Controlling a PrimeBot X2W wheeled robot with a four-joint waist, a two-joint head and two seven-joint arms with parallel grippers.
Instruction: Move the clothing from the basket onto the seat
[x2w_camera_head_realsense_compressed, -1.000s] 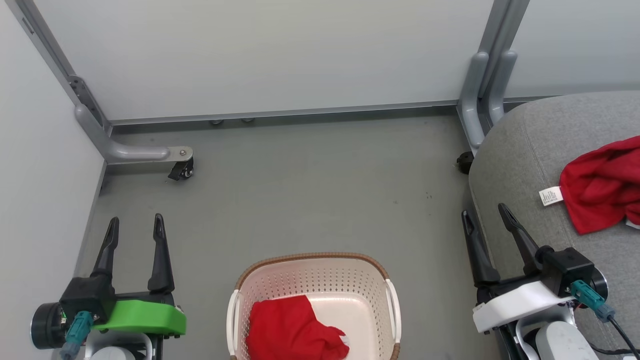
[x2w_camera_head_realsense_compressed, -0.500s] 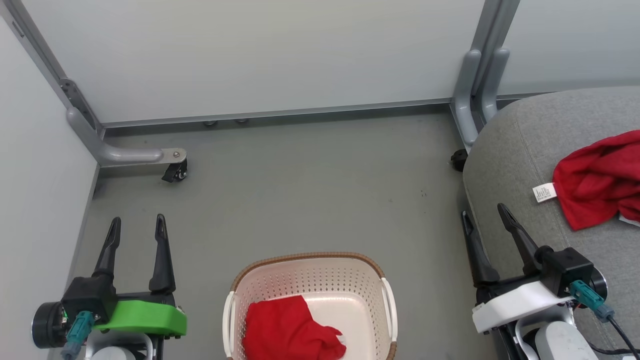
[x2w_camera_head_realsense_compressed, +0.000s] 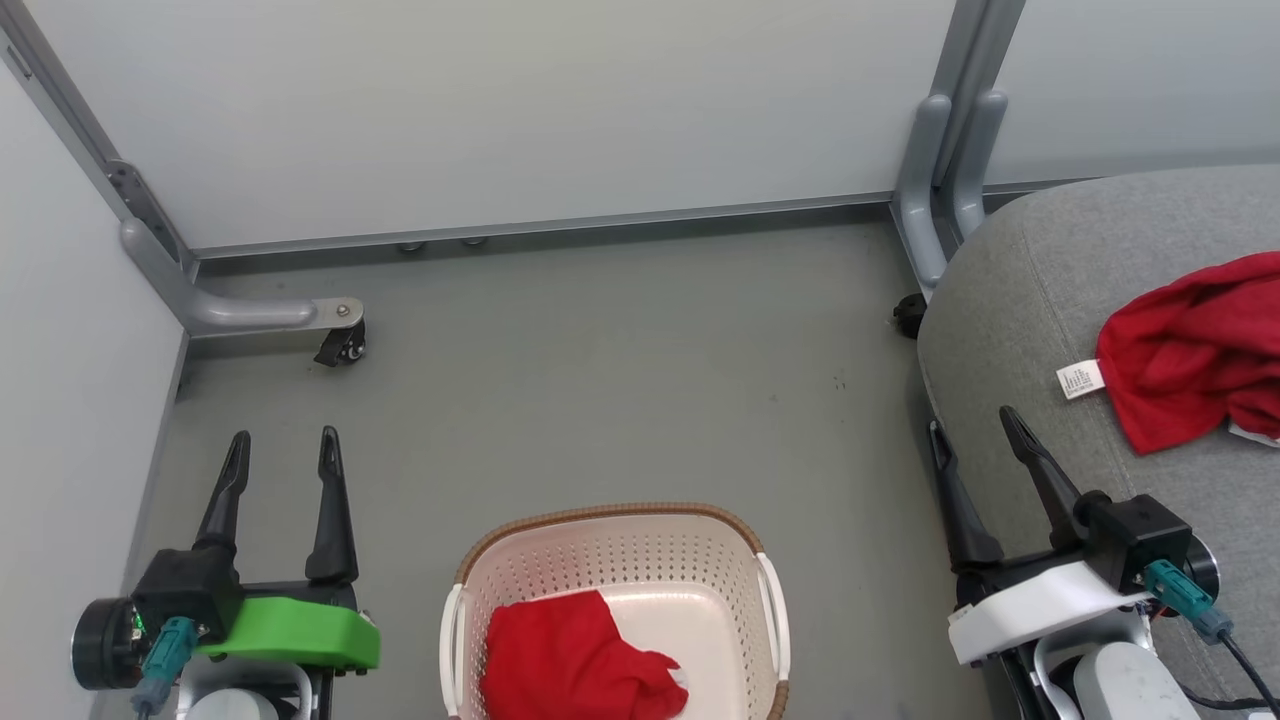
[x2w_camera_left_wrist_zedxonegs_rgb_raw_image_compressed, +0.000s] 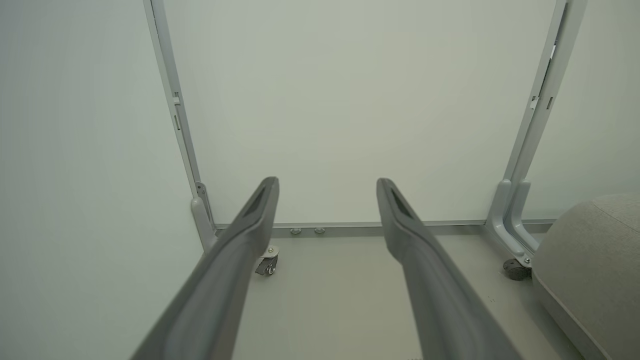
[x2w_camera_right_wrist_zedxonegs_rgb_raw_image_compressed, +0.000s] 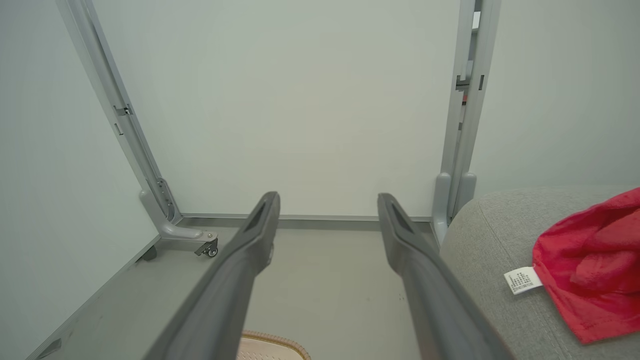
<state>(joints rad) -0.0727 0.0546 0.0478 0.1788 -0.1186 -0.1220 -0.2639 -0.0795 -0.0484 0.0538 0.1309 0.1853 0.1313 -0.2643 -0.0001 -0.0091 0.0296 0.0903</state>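
Looks like the halfway point to me. One red garment (x2w_camera_head_realsense_compressed: 1190, 350) lies crumpled on the seat (x2w_camera_head_realsense_compressed: 1010, 330), set back from its left edge, with the white tag (x2w_camera_head_realsense_compressed: 1078, 379) poking out toward that edge. I'd call that one done. The other red garment (x2w_camera_head_realsense_compressed: 570, 660) is bunched in the left half of the basket (x2w_camera_head_realsense_compressed: 620, 555), which sits on the floor (x2w_camera_head_realsense_compressed: 600, 380) between the two arms. The left gripper (x2w_camera_head_realsense_compressed: 283, 440) and right gripper (x2w_camera_head_realsense_compressed: 972, 422) both hover with fingers spread wide and nothing in them, one on each side of the basket. The right one is just at the seat's left edge. My guess is they're parked like that so either one can dip into the basket.
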